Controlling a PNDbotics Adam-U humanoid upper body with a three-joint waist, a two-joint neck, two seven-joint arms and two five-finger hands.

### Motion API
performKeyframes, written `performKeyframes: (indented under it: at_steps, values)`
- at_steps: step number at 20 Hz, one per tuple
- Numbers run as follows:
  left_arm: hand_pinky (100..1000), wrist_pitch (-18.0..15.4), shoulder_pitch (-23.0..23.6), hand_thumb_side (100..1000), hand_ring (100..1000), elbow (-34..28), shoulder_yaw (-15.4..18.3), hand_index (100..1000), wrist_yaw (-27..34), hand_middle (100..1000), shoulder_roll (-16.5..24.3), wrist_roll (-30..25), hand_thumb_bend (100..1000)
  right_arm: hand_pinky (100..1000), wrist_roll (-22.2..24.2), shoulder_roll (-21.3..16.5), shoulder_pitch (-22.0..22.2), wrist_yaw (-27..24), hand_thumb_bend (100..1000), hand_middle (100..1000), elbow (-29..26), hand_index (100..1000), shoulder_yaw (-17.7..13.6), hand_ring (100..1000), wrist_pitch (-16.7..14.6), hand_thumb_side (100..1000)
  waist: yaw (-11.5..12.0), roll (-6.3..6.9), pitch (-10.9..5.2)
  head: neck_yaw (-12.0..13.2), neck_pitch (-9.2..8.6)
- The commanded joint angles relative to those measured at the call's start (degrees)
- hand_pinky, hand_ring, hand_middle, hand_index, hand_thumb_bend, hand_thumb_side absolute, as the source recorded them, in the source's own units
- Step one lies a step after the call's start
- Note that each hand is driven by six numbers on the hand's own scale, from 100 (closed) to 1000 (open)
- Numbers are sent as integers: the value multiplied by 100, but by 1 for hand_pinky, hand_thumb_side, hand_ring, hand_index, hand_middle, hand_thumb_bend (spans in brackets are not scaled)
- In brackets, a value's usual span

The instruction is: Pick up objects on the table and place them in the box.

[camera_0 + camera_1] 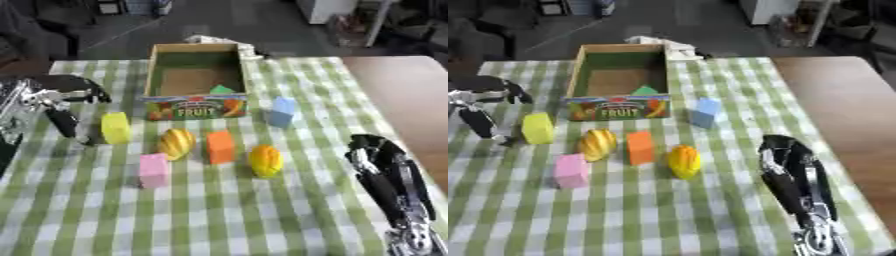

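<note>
Nearest the camera, the right hand point(385, 170) rests idle with fingers relaxed, while the left hand point(54, 102) hangs unclenched just beside the yellow block point(115, 128), apparently the approach step. Closing round that block seems next. Behind it, the fruit box point(154, 70) holds one green piece point(222, 89).

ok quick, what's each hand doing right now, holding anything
Left hand: fingers reach down beside the yellow block, nothing gripped; the hand is open.
Right hand: holds nothing, fingers relaxed, open.
</note>
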Motion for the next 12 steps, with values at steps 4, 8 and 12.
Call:
performKeyframes:
  at_steps: [4,8,12]
  values:
    - [775,234,-169,224,742,226,157,860,-113,751,-134,440,503,638,18,-35,-48,-20,100,584,-93,690,14,591,-15,507,-46,-6,-39,31,26]
    - [724,334,-157,191,665,356,177,804,-86,675,-233,575,464,638,23,-28,-57,-25,100,584,-92,690,16,590,-17,507,-79,-14,-21,31,26]
    - [611,427,-132,128,530,312,230,681,-8,520,-254,870,381,638,17,-23,-60,-26,100,584,-92,690,10,591,-15,507,-100,-22,-8,25,26]
